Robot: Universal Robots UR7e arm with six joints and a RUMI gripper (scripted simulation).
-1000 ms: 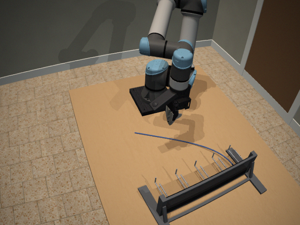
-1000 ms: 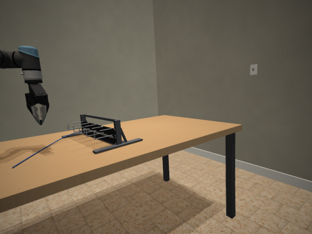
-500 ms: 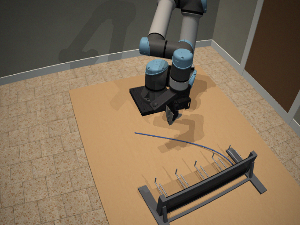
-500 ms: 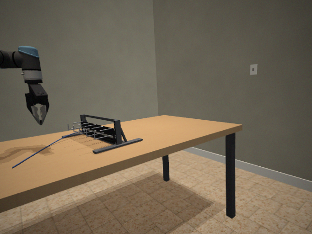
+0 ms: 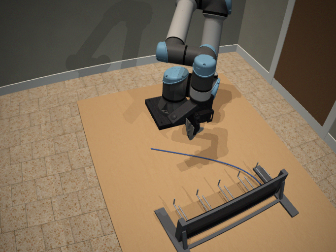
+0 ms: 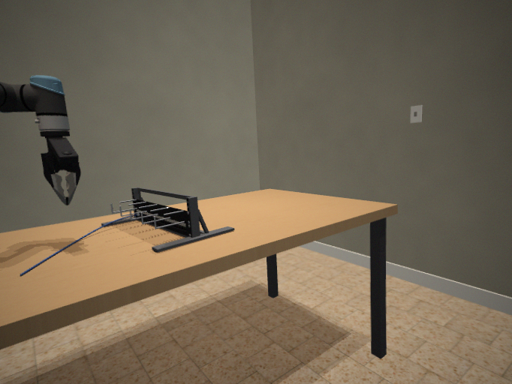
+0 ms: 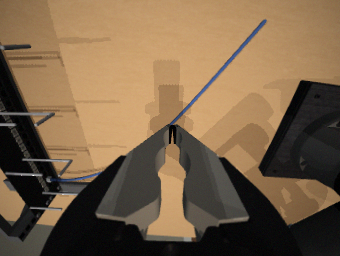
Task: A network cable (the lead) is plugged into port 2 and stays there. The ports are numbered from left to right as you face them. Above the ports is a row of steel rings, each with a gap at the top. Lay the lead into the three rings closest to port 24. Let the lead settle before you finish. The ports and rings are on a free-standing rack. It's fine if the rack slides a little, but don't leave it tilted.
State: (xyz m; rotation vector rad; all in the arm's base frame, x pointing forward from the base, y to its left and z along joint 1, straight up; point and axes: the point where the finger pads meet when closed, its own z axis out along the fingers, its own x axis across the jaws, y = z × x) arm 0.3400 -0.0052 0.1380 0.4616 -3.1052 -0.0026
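Blue lead (image 5: 206,159) lies below the closed hand (image 5: 191,136).

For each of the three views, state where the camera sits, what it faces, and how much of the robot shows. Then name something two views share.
Top: high behind the rack, looking down toward the arm's base; arm and gripper show.
Exterior: beside the table, level, looking across it; only wrist and gripper show.
Wrist: on the gripper, looking down past shut jaws at the lead.
Shared: the blue lead appears in all three.
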